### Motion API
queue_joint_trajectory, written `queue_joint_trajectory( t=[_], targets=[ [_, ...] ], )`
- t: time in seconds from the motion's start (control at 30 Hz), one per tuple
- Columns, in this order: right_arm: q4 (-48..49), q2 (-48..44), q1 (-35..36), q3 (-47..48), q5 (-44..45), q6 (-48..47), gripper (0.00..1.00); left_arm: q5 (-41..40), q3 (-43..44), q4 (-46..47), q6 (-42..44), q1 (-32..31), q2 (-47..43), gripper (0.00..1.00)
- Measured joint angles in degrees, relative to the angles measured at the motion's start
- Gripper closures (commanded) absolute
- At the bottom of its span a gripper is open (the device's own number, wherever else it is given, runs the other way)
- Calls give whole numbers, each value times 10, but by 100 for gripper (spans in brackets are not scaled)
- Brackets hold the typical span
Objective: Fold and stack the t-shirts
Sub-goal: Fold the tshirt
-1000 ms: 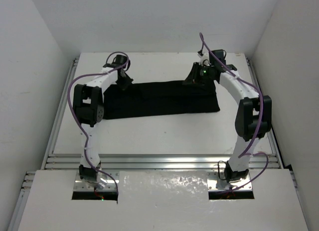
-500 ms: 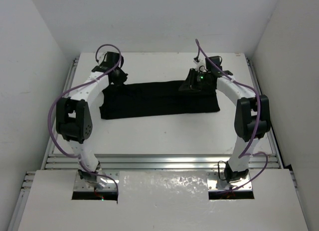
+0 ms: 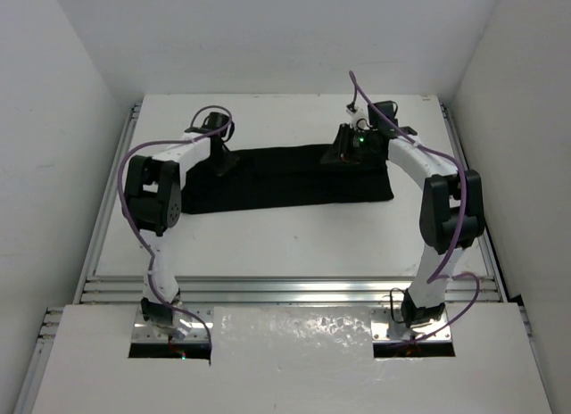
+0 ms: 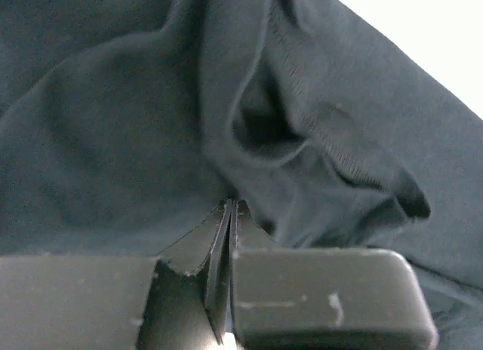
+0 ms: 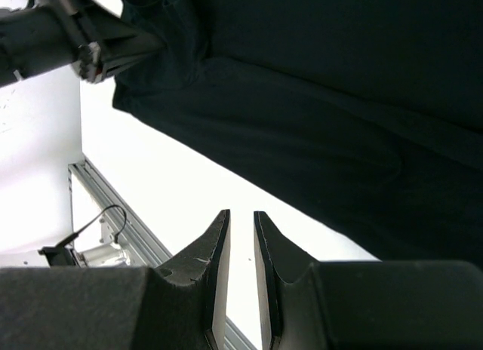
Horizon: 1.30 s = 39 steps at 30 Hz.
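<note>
**Left pincer** (image 4: 229, 207): clenched, with its tips pressed into a bunched fold of the t-shirt (image 3: 294, 175). Whether cloth is caught cannot be told.

**Right pincer** (image 5: 240, 218): slightly parted, nothing held. Bare table (image 3: 268, 240) is seen between the tips, and the cloth is spread just ahead.

**Change noted:** half a second ago the left pincer was set at the cloth's far edge. It is now brought onto the cloth, with the elbow drawn in. A fresh grasp for folding is judged to be under way. The right arm is unchanged.
</note>
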Motion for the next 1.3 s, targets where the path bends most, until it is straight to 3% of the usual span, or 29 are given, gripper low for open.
queue_joint_trajectory(
  t=[0.2,0.3,0.43,0.53,0.6,0.63,0.7,0.73,0.77,0.87,1.0,1.07,1.2,1.3],
  targets=[
    [8,-3,-6,-17,2,-6,78,13,61,30,18,0,56,100],
    [2,-3,-14,-34,15,-13,72,14,87,32,22,2,74,100],
    [-54,38,-24,8,82,-52,89,-1,137,-2,22,3,113,100],
    [-82,124,-33,94,128,-74,93,-9,141,-13,23,5,116,100],
    [-87,165,-39,118,156,-86,90,-18,152,-32,33,8,116,82],
    [-92,175,-42,122,166,-91,90,-26,161,-46,39,9,116,67],
    [-110,192,-47,132,187,-104,91,-52,174,-63,49,13,97,51],
    [-120,198,-49,144,195,-109,92,-62,173,-69,53,15,83,51],
    [-127,206,-50,160,202,-115,92,-73,167,-73,52,16,60,56],
    [-136,235,-53,218,226,-123,94,-99,107,-81,33,17,-44,96],
    [-145,267,-56,255,260,-124,94,-89,-54,-68,-2,16,-183,100],
    [-153,275,-59,267,270,-118,95,-73,-143,-66,-16,15,-210,100],
    [-184,300,-65,309,273,-110,100,-41,-257,-73,-33,13,-148,100],
    [-197,308,-67,323,272,-104,100,-46,-250,-81,-35,14,-141,100]
  ],
)
